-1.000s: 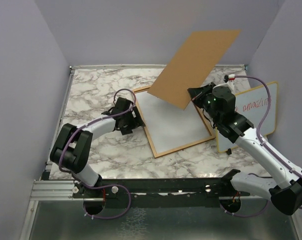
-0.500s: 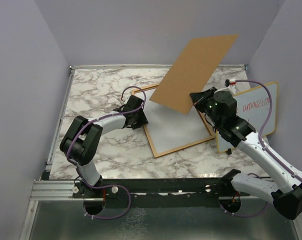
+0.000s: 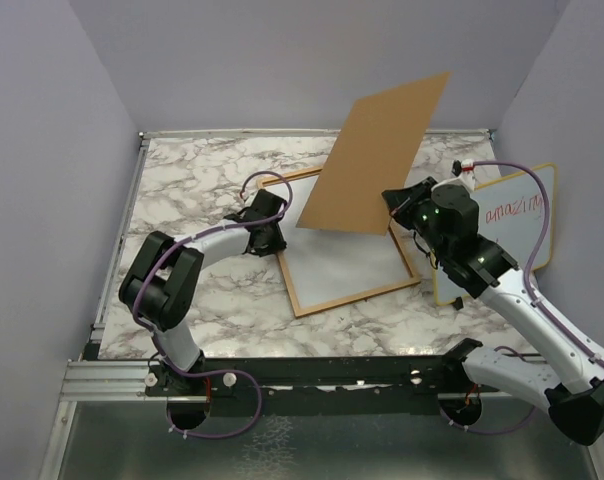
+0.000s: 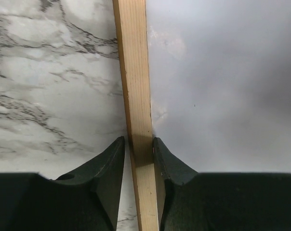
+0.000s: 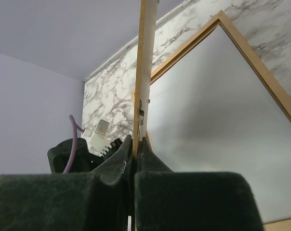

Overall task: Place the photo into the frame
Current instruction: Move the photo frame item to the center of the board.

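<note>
Left of centre on the marble table: left gripper set narrow, one finger on each side of the wooden rim along the left edge of the frame, pinching it and pulling the frame to the left across the table.

Mid-table: lying flat and a little skewed, open side up, with a pale pane showing inside the rim and nothing resting on it.

Above the far right part of the frame: a flat brown piece, its brown side showing, held up and standing steeply tilted, low edge near the pane, top leaning toward the far wall. Clamped thin-edge-on at its right lower edge by the right gripper, fingers shut tight on it.

Far right: whiteboard with red writing propped against the wall, no part of the job.

No picture face shows in any view; where the photo is, and whether it is the brown piece in the right gripper, cannot tell.

Judged as the opening step: frame being slid left, photo not yet in.

Next, probably: keep sliding the frame left under the brown piece without dragging its low edge across the glass, keep the rim pinched meanwhile, then lay the photo squarely within the rim.
</note>
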{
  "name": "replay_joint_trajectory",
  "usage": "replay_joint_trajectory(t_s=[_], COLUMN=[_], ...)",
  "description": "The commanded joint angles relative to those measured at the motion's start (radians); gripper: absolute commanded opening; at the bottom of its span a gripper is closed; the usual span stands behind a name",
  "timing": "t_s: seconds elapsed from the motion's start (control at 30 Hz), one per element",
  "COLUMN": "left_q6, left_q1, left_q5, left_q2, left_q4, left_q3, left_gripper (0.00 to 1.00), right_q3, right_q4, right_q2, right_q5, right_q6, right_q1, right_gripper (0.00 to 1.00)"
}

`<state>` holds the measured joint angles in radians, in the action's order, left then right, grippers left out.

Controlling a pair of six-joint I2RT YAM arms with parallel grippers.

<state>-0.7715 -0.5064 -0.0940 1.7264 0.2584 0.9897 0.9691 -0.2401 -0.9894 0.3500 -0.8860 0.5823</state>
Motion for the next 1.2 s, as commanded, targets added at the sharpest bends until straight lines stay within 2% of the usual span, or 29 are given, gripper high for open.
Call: replay_joint_trajectory(t_s=[0.0,0.37,0.6,0.83,1.07,1.17], left_q6=[0.108,0.209,0.234,0.218,0.162,0.138], left_q1=[0.056,0.224,0.232,0.235,0.226,0.194], left_q5=[-0.088,-0.039,0.001,0.030,0.190,0.232], left_q2=[0.010,-0.120,-0.133,-0.216,-0.295,-0.313], left_q4=[0.143,0.226,0.274,0.333,0.334,0.309], left_q3=[0.005,0.019,0.088,0.209,0.351,0.371], left_gripper=[0.31,0.34,0.47,0.48,0.62,0.65], right_q3=[0.013,0.037,0.135,0.199,0.270,0.308], right_q4=[0.039,-0.088,-0.203,-0.273,-0.291,-0.315], right_q2=[0.051,0.094,0.099,0.071,0.014,-0.018], right_q5=[-0.020,-0.197,-0.276,-0.310,-0.343,-0.342], right_q6=[0.022,0.105,0.212,0.312,0.366,0.386], right_q1=[-0.003,-0.004,-0.005,-0.003,-0.004,-0.004], right_gripper=[0.01,0.01,0.00,0.01,0.01,0.01])
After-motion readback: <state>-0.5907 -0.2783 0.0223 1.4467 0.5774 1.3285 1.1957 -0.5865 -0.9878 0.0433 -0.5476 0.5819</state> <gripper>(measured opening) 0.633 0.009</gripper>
